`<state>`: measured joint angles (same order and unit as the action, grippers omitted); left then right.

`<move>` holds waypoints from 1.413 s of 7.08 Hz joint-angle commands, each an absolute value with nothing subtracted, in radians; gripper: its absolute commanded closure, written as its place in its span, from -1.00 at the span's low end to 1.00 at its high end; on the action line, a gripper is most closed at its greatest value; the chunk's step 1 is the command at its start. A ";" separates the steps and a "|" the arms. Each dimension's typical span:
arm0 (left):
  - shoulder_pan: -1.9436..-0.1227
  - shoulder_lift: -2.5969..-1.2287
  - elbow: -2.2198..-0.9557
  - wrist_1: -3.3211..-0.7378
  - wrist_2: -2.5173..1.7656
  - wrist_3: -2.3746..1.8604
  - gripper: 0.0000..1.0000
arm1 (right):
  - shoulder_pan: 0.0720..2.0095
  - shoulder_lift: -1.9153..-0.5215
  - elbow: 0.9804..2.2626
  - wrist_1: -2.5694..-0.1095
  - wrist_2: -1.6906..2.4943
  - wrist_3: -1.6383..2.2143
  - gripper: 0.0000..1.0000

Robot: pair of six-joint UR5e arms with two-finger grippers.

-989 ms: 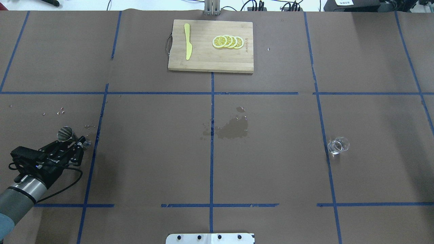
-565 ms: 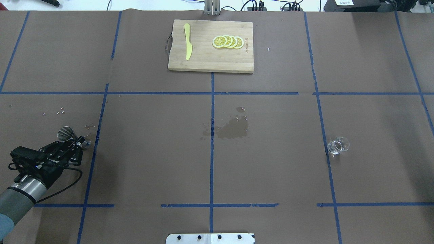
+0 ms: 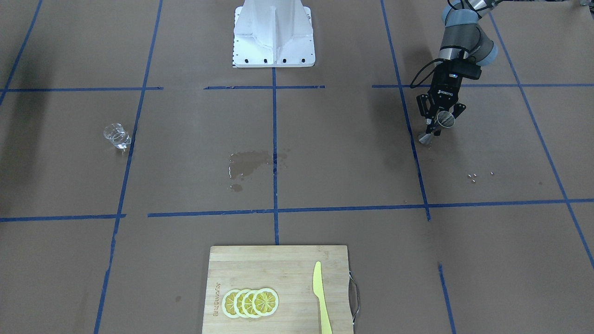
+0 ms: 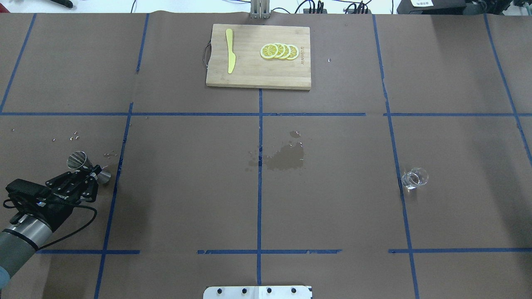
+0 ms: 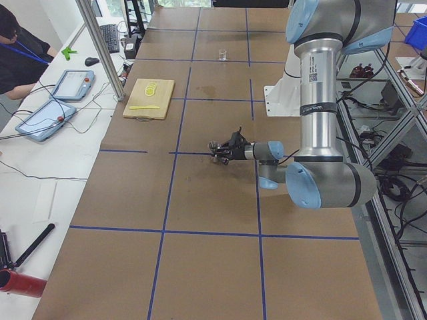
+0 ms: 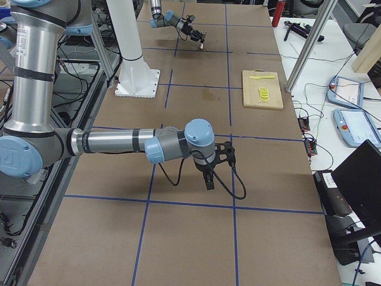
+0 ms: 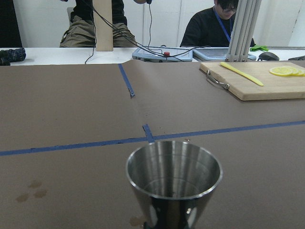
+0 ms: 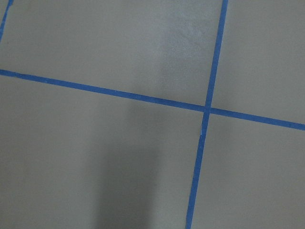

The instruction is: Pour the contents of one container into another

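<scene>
The steel hourglass jigger (image 4: 77, 160) is at the table's left, with my left gripper (image 4: 92, 172) shut around its narrow waist. In the front-facing view the same jigger (image 3: 447, 119) sits in that gripper (image 3: 438, 124), mouth open upward. The left wrist view shows the jigger's cup (image 7: 174, 171) at its lower middle; no fingers show there. The clear glass beaker (image 4: 415, 177) is far off at the right, standing upright, also seen as the beaker (image 3: 116, 135). My right gripper (image 6: 208, 174) hangs over bare table away from both; it is open.
A wooden cutting board (image 4: 249, 74) at the far middle carries lemon slices (image 4: 279, 51) and a yellow knife (image 4: 230, 52). A wet stain (image 4: 286, 158) darkens the table's centre. Small droplets (image 4: 75, 135) lie near the jigger. People sit beyond the far edge.
My left arm has risen a little, and the jigger has moved with it, its mouth shifting left and its lower cone showing more plainly.
</scene>
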<state>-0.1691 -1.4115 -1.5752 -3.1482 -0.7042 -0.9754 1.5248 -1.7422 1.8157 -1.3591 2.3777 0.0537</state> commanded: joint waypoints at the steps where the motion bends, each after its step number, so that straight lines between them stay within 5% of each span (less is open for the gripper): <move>1: -0.170 -1.404 -1.568 -3.217 -0.710 -0.878 0.97 | 1.525 -1.741 1.816 -1.359 2.378 0.055 -1.00; 5: -0.253 -1.393 -1.574 -3.493 -0.999 -0.416 1.00 | 1.523 -1.740 1.816 -1.358 2.378 0.077 -1.00; 8: -0.530 -1.439 -1.574 -3.479 -1.561 -0.167 1.00 | 1.522 -1.738 1.816 -1.358 2.379 0.075 -1.00; 10: -0.653 -1.594 -1.566 -3.327 -1.847 -0.163 1.00 | 1.513 -1.735 1.818 -1.356 2.379 0.074 -1.00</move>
